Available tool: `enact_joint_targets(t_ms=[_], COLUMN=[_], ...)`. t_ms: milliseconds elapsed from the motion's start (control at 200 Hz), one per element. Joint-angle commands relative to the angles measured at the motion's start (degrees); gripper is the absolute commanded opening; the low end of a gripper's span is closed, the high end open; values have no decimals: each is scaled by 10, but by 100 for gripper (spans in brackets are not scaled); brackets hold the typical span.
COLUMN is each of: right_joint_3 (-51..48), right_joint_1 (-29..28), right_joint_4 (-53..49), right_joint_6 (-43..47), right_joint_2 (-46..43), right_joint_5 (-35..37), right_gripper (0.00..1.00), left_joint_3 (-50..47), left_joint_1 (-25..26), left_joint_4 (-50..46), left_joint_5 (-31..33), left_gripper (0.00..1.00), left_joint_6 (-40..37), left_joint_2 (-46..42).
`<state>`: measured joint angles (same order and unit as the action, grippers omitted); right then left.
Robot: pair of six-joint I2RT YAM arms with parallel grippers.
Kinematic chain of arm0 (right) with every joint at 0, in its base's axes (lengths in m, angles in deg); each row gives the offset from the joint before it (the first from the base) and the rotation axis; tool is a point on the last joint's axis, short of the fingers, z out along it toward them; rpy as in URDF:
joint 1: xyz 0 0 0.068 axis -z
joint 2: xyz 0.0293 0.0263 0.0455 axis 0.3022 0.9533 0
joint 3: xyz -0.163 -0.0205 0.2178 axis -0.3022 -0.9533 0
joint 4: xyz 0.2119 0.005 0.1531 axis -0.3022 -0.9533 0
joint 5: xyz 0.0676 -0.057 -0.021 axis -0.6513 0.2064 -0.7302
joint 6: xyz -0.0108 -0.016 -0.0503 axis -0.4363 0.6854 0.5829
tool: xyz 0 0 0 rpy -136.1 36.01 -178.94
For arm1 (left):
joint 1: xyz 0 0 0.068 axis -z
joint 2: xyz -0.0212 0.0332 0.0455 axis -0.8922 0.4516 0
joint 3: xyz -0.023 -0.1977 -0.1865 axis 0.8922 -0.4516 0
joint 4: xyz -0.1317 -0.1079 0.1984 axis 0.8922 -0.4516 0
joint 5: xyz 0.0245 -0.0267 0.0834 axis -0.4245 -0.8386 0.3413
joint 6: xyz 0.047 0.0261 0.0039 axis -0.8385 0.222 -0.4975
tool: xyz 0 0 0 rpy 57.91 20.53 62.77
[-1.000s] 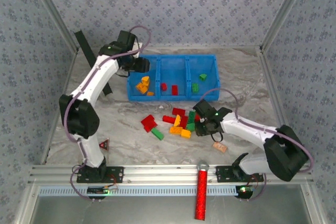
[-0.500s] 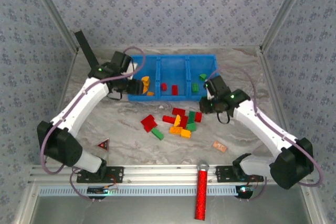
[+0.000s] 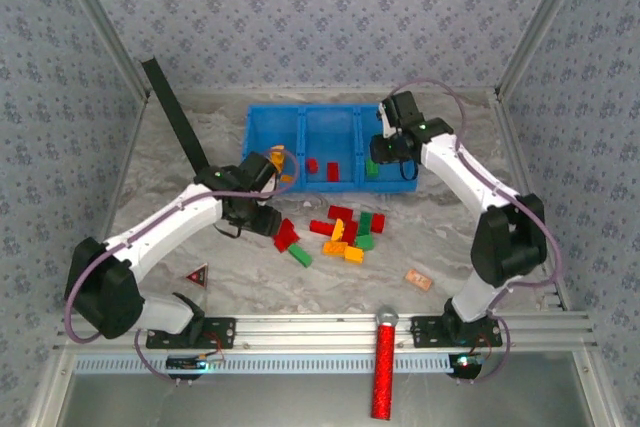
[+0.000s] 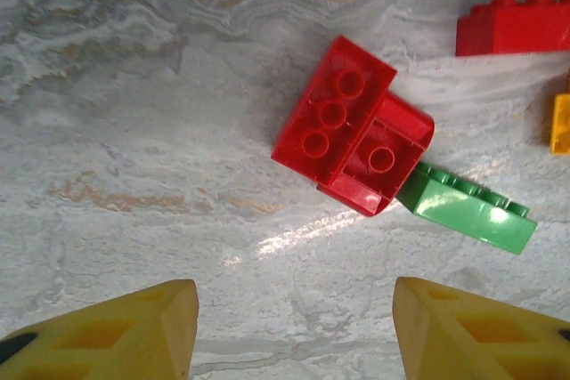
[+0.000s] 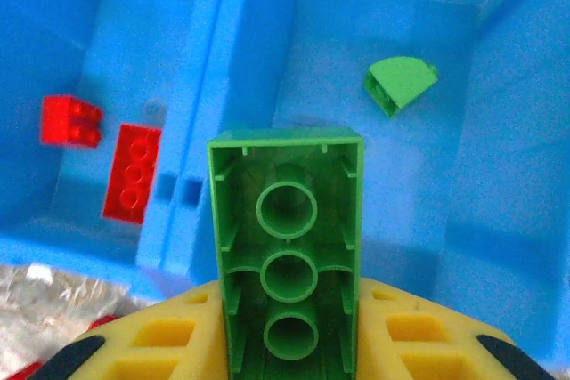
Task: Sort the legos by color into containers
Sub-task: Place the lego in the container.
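Right end effector (image 3: 385,150) extended over bin (image 5: 223,60), clamping green brick (image 5: 289,255), left end effector (image 4: 294,327) low, parted, empty, above red bricks (image 4: 352,135)

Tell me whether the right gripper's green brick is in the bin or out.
Out: the green brick is clamped in the right gripper, above the right compartment of the blue bin, not resting inside.
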<state>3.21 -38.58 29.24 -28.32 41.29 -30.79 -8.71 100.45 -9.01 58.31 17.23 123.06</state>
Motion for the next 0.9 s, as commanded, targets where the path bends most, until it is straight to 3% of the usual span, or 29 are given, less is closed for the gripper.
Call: enact_joint_targets(t_ms=[0,480,895], right_joint_3=[34,56,48], right_joint_1=[8,27,28], right_joint_4=[14,17,27], right_joint_6=[-3,-21,-19], right_joint_2=[38,122,130], right_joint_5=[-20,-17,-33], right_gripper=[33,38,50], left_joint_3=[-7,-38,-53], left_joint_1=[10,81,101], left_joint_4=[23,61,97], left_joint_5=[-2,-32,-46], left_gripper=[60,60,60], left_joint_6=[18,127,176], left_joint_2=[5,40,72])
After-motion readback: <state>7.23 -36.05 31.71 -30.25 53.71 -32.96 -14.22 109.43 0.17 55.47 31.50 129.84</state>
